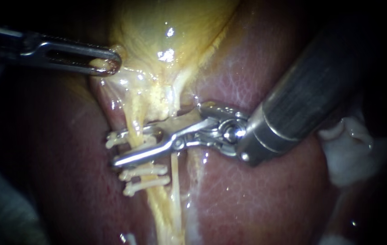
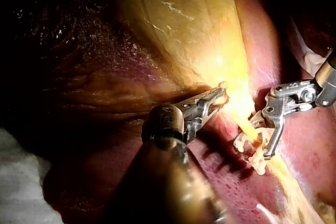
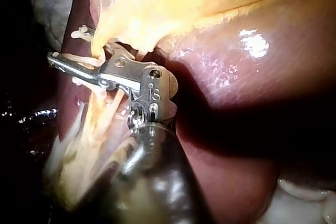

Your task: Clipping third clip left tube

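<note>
My left instrument (image 1: 109,63) comes in from the upper left, its jaws shut on the lower edge of the yellow gallbladder (image 1: 166,41), holding it up. Below, the left tube (image 1: 134,120) runs down as a pale yellow strand. My right instrument (image 1: 115,148) straddles that tube with its jaws open. A white clip (image 1: 112,140) crosses the tube between them, close under the upper jaw. Two more white clips (image 1: 144,171) sit on the tube just below. In the left wrist view the left instrument (image 2: 220,97) grips the gallbladder beside the right instrument (image 2: 265,140). The right wrist view shows the right instrument (image 3: 68,69) across the tube.
A thinner second strand (image 1: 174,170) runs down just right of the clipped tube. Dark red liver (image 1: 257,199) surrounds the field. A whitish lump of tissue (image 1: 352,145) lies at the right, behind the right instrument's shaft. White gauze (image 2: 21,182) lies beside the left instrument's shaft.
</note>
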`<act>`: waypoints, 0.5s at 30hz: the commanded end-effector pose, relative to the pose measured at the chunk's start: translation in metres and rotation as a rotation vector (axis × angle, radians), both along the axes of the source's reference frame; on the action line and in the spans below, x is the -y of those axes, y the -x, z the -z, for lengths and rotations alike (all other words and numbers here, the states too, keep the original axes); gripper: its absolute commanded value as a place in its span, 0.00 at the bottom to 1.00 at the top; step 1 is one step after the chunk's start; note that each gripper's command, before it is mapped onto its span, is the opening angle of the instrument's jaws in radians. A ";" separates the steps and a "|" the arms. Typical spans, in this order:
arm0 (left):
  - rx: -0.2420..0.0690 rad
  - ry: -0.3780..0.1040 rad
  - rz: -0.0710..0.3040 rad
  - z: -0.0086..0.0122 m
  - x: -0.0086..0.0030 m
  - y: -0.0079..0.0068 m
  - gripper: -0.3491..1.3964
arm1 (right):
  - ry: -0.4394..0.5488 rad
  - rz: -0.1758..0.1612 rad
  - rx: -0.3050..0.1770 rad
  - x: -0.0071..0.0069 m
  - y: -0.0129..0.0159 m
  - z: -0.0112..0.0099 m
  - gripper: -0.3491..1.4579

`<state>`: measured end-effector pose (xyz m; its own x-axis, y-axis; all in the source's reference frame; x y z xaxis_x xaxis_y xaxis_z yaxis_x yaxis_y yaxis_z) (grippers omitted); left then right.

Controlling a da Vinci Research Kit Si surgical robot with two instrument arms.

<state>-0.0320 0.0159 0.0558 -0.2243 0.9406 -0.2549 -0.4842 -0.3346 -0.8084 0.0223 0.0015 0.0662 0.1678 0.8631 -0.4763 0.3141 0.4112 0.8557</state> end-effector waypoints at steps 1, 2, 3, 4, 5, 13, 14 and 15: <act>0.000 0.000 0.000 0.0000 0.0000 0.0000 0.00 | -0.002 0.001 0.000 -0.0001 0.0000 0.0002 0.47; 0.000 0.000 0.000 0.0000 0.0000 0.0000 0.00 | -0.003 0.000 -0.001 -0.0002 0.0000 0.0003 0.47; 0.000 0.000 0.000 0.0000 0.0000 0.0000 0.00 | -0.006 0.000 -0.001 -0.0004 0.0000 0.0007 0.47; 0.000 0.000 0.000 0.0000 0.0000 0.0000 0.00 | -0.008 0.000 -0.002 -0.0007 0.0001 0.0009 0.47; 0.000 0.000 0.000 0.0000 0.0000 0.0000 0.00 | -0.011 0.000 -0.003 -0.0010 0.0001 0.0013 0.47; 0.000 0.000 0.000 0.0000 0.0000 0.0000 0.00 | -0.029 -0.004 -0.016 -0.0024 0.0006 0.0034 0.46; 0.000 0.000 0.000 0.0000 0.0000 0.0000 0.00 | -0.029 -0.004 -0.017 -0.0024 0.0006 0.0034 0.46; 0.000 0.000 0.000 0.0000 0.0000 0.0000 0.00 | -0.029 -0.003 -0.017 -0.0024 0.0006 0.0035 0.46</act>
